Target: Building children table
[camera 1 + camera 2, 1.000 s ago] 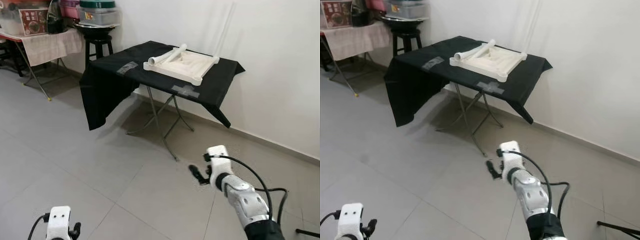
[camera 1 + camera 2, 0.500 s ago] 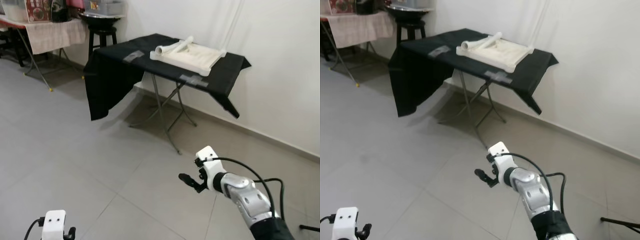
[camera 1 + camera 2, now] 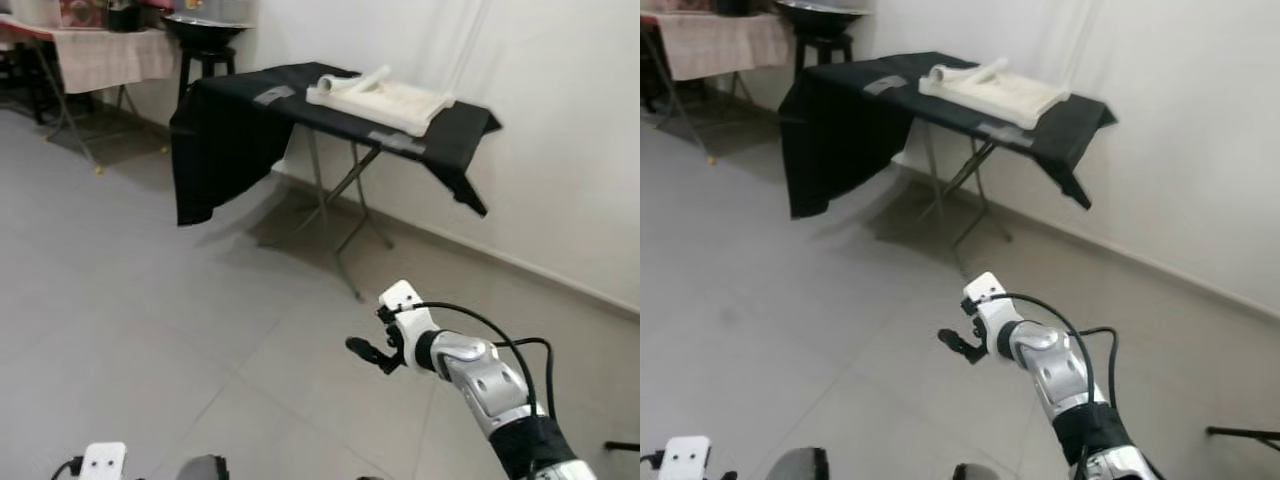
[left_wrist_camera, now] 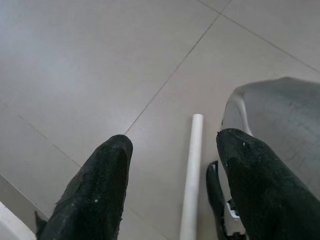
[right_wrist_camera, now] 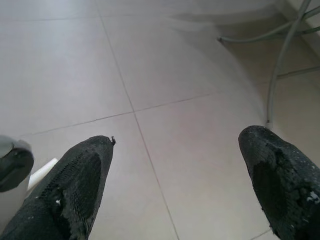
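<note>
Nearest to you, the left gripper (image 4: pixel 172 195) hangs low beside the robot's body, fingers spread wide with nothing between them. Below it a white tube (image 4: pixel 191 172) lies on the grey tile floor (image 3: pixel 150 290), close to the robot's foot (image 4: pixel 280 125). It looks like a table leg, but you cannot confirm that from here.

Next out, the right gripper (image 3: pixel 362 349) is held forward over bare floor at mid height. Its fingers (image 5: pixel 75 185) are also spread wide and empty.

Further off, against the white wall (image 3: pixel 560 130), stands a folding table (image 3: pixel 345 235) under a black cloth (image 3: pixel 230 130). On the cloth lies the cream children's tabletop (image 3: pixel 395 98), apparently upside down, with two cream tubes (image 3: pixel 355 82) resting at its left edge. Both are well apart from either gripper. To the far left there is a black stool (image 3: pixel 205 62) and another covered table (image 3: pixel 95 50).

Judgement: the step in hand is the approach. One leg already stands upright in a corner of the tabletop, but no part is held.

Next move calls for:
- closing the gap to the folding table until the tabletop is within reach;
- keeping both claws wide for the first grasp;
- deciding whether the floor tube is needed. If so, collect it now, before walking on, and mind the foot beside it.
</note>
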Available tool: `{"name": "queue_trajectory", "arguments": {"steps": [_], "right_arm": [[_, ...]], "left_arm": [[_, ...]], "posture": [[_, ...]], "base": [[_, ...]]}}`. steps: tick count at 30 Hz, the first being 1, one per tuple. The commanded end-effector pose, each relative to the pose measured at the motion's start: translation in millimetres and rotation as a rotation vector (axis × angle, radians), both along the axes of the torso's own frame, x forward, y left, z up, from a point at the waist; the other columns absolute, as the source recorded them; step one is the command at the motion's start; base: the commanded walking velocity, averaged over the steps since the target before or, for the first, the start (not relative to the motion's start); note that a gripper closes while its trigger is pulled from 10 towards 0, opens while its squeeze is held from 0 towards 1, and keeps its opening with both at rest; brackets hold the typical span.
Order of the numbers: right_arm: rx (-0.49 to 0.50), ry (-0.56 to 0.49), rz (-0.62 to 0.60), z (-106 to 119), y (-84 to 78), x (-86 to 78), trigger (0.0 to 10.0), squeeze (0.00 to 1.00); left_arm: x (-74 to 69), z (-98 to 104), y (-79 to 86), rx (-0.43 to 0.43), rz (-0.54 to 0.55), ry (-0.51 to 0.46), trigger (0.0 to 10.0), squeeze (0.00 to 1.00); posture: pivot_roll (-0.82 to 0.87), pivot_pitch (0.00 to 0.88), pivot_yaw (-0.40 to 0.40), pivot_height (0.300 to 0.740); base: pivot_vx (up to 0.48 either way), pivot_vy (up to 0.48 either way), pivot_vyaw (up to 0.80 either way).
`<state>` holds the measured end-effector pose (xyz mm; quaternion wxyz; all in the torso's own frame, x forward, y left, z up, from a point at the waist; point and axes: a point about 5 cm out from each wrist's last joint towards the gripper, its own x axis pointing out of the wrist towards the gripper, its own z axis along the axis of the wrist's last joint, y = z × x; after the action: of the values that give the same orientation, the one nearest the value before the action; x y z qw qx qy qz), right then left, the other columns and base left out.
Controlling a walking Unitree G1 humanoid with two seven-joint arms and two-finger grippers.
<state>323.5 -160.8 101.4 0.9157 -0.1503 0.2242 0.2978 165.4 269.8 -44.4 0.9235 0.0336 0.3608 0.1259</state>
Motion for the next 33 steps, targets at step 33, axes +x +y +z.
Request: {"name": "queue_trajectory", "arguments": {"steps": [33], "right_arm": [[0.001, -0.072, 0.183, 37, 23.4, 19.4, 10.0, 0.0]], "left_arm": [[-23.0, -11, 17.6, -0.068, 0.189, 0.081, 10.0, 0.0]], "posture": [[0.06, 0.016, -0.185, 0.455]], "base": [[0.0, 0.0, 0.0]]}}
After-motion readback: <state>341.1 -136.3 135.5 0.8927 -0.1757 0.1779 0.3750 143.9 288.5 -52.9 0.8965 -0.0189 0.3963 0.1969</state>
